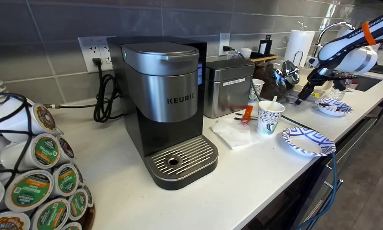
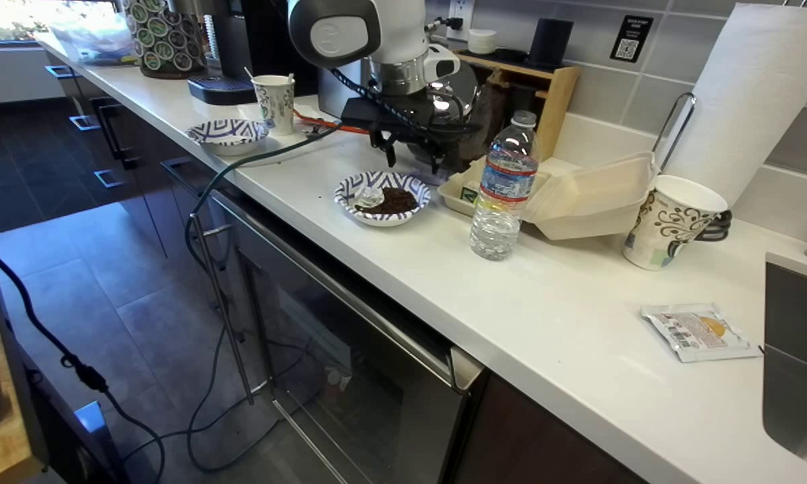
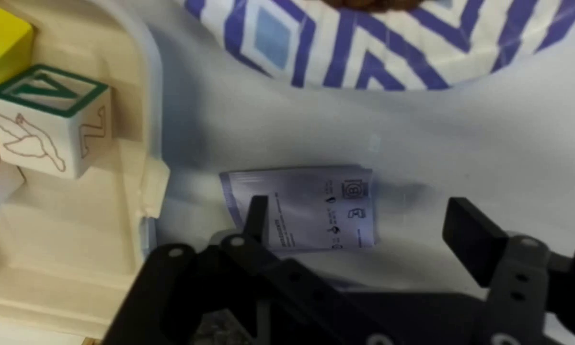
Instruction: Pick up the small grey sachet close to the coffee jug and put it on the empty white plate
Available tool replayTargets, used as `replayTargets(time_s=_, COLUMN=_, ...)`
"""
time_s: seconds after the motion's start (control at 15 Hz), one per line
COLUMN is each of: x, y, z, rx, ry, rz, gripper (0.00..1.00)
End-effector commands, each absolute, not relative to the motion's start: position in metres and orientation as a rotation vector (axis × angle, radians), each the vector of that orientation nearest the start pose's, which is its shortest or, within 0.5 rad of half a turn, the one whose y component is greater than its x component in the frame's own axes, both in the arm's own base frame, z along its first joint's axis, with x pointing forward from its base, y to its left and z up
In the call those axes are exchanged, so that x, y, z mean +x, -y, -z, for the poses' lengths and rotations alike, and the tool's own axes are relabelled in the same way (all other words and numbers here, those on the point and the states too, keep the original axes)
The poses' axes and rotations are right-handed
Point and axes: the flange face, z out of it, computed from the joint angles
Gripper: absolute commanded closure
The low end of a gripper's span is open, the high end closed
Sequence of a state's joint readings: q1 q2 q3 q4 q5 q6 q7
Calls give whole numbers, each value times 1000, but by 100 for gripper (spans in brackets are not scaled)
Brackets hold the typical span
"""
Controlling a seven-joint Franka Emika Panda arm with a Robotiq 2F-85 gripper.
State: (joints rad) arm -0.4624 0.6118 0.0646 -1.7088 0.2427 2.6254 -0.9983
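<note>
Claw (image 3: 359, 218) wide, abv grey sachet (image 3: 311, 209)

Mid-frame in the wrist view, the sachet (image 3: 316, 206) lies below the loaded plate (image 3: 335, 57) and right of the container (image 3: 76, 225), inside which a letter block (image 3: 43, 124) sits at upper left. In an exterior view the coffee maker (image 1: 166, 99) stands at centre, left of the front cup (image 1: 269, 119); behind that cup is the coffee jug (image 1: 269, 83), and to its right lies the nearer plate (image 1: 306, 144).
</note>
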Motion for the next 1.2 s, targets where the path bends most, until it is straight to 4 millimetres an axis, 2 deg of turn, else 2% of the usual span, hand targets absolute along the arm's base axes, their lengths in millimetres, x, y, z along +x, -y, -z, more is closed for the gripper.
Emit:
replayTargets(time_s=0.0, x=637, y=282, z=-263, rx=-3089, ry=601, rz=612, gripper=36)
replayTargets(time_s=0.2, x=636, y=282, z=-262, rx=-3096, ry=599, rz=598, gripper=63)
replayTargets(time_s=0.47, x=632, y=283, z=-256, rx=-3110, ry=585, rz=542, gripper=89)
replayTargets(time_s=0.53, x=632, y=284, z=-255, rx=-3114, ry=583, rz=532, gripper=100)
replayTargets(time_s=0.93, x=632, y=282, z=-256, rx=-3117, ry=596, rz=530, gripper=100)
replayTargets(time_s=1.13, x=610, y=274, z=-271, rx=-3068, ry=759, rz=505, gripper=100)
